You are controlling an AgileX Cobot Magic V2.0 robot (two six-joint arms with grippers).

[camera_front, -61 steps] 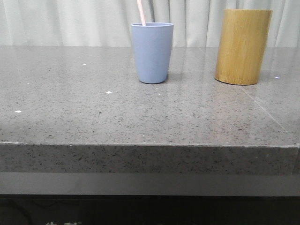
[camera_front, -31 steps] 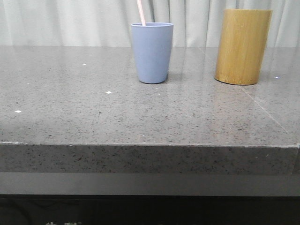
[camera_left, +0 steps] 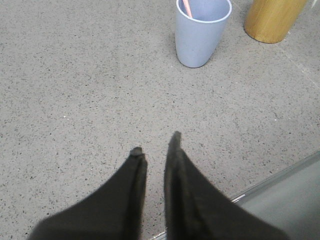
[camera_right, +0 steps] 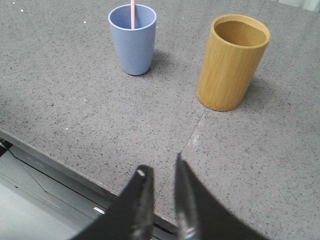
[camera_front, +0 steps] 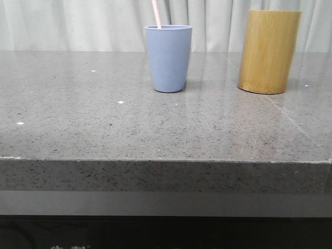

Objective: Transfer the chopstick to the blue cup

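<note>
Pale blue cup (camera_front: 168, 58), pink chopstick (camera_front: 156, 13), yellow-brown bamboo holder (camera_front: 268, 51), speckled grey table (camera_front: 104, 124), seemingly whitish curtain (camera_front: 78, 23).

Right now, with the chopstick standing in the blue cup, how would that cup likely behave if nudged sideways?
The blue cup tapers to a narrow base, so it probably tips rather than slides on the table. It looks light and thin-walled. The chopstick leans on its rim, likely shifting or rattling when pushed.

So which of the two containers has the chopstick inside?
The blue cup, the shorter one: a pink chopstick stands in it. The taller bamboo holder beside it looks empty.
</note>
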